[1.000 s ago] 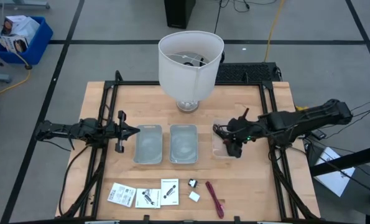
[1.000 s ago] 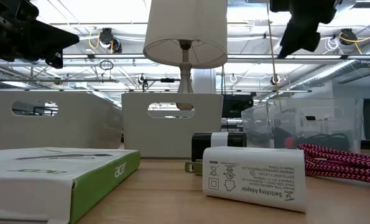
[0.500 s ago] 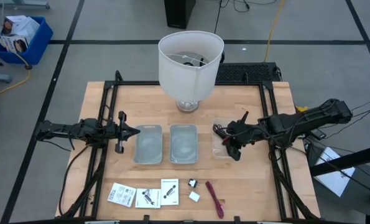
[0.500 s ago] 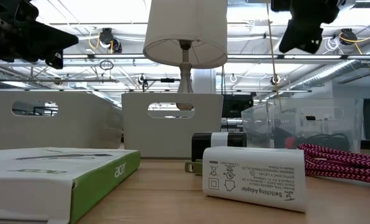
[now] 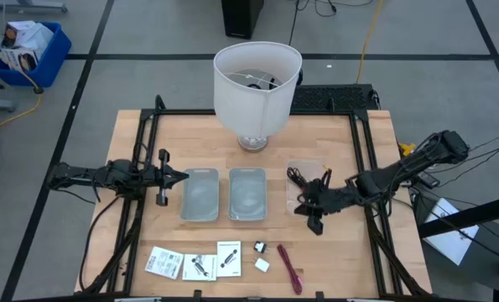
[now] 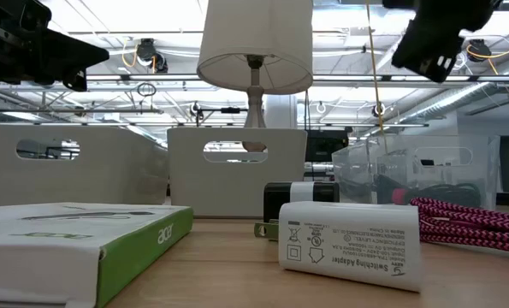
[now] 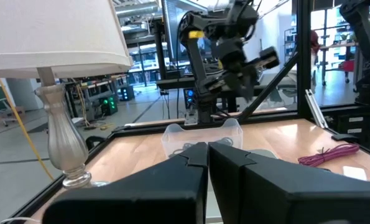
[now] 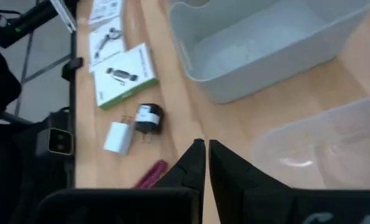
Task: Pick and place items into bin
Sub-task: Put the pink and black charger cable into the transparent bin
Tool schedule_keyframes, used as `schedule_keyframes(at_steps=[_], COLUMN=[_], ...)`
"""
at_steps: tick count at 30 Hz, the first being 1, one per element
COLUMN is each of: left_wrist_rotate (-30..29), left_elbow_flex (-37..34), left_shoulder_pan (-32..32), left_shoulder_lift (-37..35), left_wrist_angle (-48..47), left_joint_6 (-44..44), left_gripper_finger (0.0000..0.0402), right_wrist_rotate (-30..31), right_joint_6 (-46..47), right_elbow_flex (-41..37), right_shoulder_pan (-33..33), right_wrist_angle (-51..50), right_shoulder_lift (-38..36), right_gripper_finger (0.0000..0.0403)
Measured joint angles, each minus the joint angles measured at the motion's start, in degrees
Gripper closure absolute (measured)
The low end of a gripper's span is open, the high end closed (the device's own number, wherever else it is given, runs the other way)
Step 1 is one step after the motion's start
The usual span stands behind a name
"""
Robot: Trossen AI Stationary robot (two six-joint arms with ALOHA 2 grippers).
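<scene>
Sitting along the wooden table's [image 5: 366, 252] near edge are the items: three flat white packets [image 5: 197, 263] with black print, a black adapter [image 5: 260, 248], a white adapter [image 5: 263, 265] and a magenta cable [image 5: 289, 268]. Two grey bins [image 5: 200, 194] and a clear bin [image 5: 300, 179] lie mid-table. Right gripper [image 5: 314, 211] hovers beside the clear bin, fingers closed, empty. Left gripper [image 5: 179, 176] waits left of the bins, closed, empty.

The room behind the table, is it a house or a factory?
More like a workshop or robot lab: a bare concrete floor with taped lines, other metal-framed rigs behind, and rows of ceiling lights.
</scene>
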Motion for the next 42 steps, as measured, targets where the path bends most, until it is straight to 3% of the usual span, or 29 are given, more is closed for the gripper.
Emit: schedule_keyframes(at_steps=[10, 25, 30, 38, 42], left_wrist_rotate=[-0.12, -4.07, -4.11, -4.15, -4.17], left_elbow_flex=[0.00, 0.00, 0.00, 0.00, 0.00], left_shoulder_pan=[-0.01, 0.00, 0.00, 0.00, 0.00], left_shoulder_lift=[0.00, 0.00, 0.00, 0.00, 0.00], left_wrist_angle=[0.04, -0.39, -0.42, -1.36, -2.10], left_joint_6=[-0.15, -0.12, -0.13, 1.63, 2.29], left_gripper_finger=[0.0380, 0.0380, 0.0380, 0.0380, 0.0380], right_wrist_rotate=[6.24, 0.06, -1.67, -2.87, -3.09], right_joint_6=[3.88, 13.36, 17.54, 28.83, 29.91], right_elbow_flex=[6.93, 22.39, 23.52, 23.52, 23.52], right_shoulder_pan=[9.84, 14.17, 14.09, 13.98, 13.98], right_wrist_angle=[0.05, -2.66, -3.63, -6.28, -6.48], right_shoulder_lift=[10.85, 30.34, 31.91, 32.85, 34.20], right_gripper_finger=[0.0388, 0.0378, 0.0329, 0.0192, 0.0158])
